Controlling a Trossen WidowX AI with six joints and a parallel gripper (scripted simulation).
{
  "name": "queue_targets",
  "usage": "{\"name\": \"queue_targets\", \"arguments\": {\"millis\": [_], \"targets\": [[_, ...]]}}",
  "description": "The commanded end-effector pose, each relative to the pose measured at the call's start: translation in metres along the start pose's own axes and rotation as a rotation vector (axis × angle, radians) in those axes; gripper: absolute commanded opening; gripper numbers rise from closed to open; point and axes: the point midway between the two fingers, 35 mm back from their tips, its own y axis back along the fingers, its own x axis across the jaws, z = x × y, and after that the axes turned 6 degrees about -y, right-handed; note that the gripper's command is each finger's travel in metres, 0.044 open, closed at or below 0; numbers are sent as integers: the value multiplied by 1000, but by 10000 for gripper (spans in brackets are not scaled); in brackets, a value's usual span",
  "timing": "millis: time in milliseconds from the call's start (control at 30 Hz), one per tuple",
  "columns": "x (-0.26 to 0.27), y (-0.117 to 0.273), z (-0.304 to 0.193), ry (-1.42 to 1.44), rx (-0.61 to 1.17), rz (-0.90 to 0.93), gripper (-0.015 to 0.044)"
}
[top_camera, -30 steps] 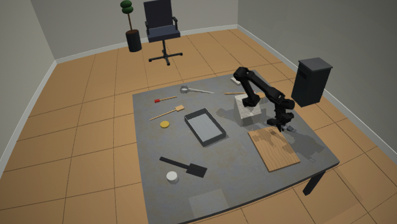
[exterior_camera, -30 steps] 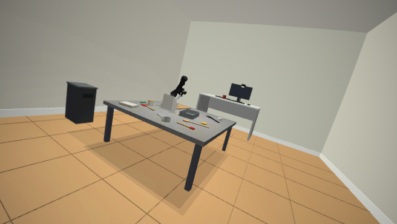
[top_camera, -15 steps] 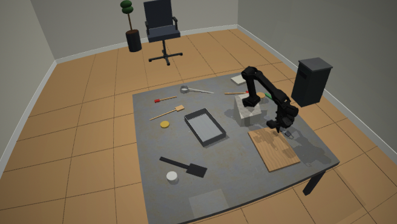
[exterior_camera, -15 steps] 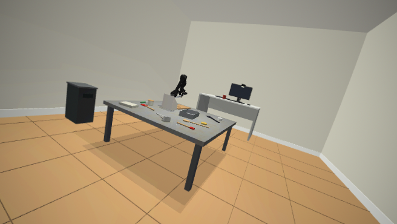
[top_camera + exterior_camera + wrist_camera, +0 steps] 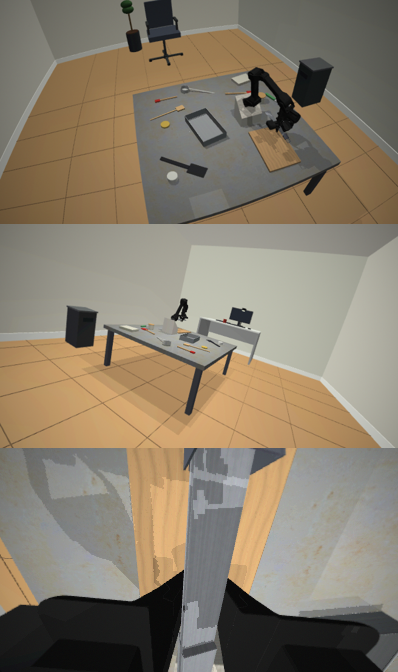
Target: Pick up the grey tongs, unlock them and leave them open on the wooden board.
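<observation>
The grey tongs [image 5: 286, 137] [image 5: 215, 538] are held in my gripper [image 5: 277, 129] [image 5: 202, 574], which is shut on them. In the wrist view they run up the picture as one narrow bar between the black fingers, with a wider dark end at the top. The lock does not show, and I cannot tell whether it is engaged. The gripper is above the back edge of the wooden board [image 5: 267, 157] [image 5: 184, 330] [image 5: 145, 523], with the tongs over the board in the wrist view. The roasting tin [image 5: 215, 139] stands left of the board, without tongs across it.
The arm stands on a pale block [image 5: 249, 112] behind the board. A black spatula [image 5: 197, 170] and a white round pot [image 5: 172, 175] lie at the front left. A yellow disc [image 5: 165, 124] and wooden utensils lie beyond the tin. The table's right edge is near the board.
</observation>
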Motion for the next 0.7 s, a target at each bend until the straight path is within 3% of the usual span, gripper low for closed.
{"name": "queue_targets", "arguments": {"millis": [0,667], "targets": [[1,3,2,-11,4,7,-150],[4,-23,5,-11,4,6,-150]]}}
